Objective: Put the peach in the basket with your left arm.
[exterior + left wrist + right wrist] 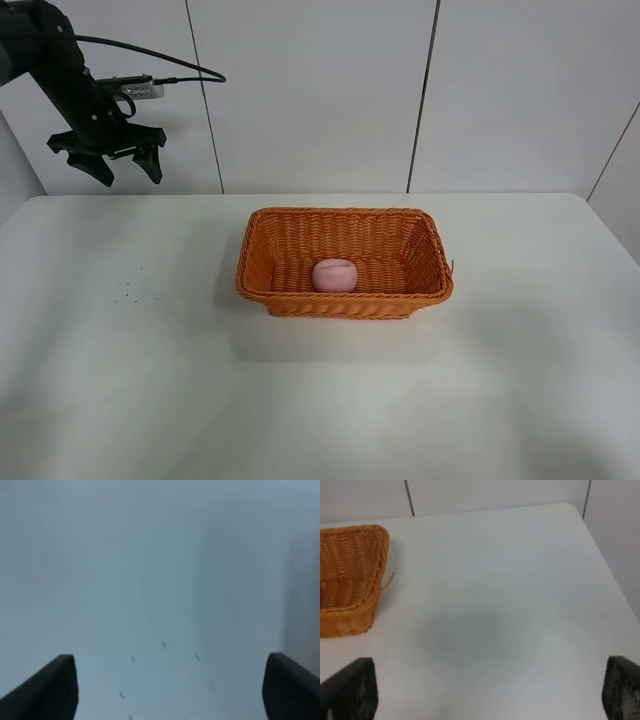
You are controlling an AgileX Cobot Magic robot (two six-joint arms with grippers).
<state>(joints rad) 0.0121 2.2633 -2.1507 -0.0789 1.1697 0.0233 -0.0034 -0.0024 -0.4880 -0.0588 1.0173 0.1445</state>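
The peach lies inside the basket, on its floor near the front wall and a little left of the middle. By that showing the main job looks done. The left pincer hangs released, fingers spread and holding nothing, high over the far left corner of the surface and well apart from the basket. The left arm slants up out of the corner of the high view. At most, what is left would be for that arm to settle into a rest pose.

The right pincer does not show in the high view. Its own wrist view has the two fingers wide apart with only bare surface between them — released and empty too.

The surface is white and matt, bare apart from the basket and a few tiny dark specks to the basket's left. Soft shadows fall in front of the basket. Behind stands a plain wall of white panels split by thin dark seams — nothing else in the room is visible.
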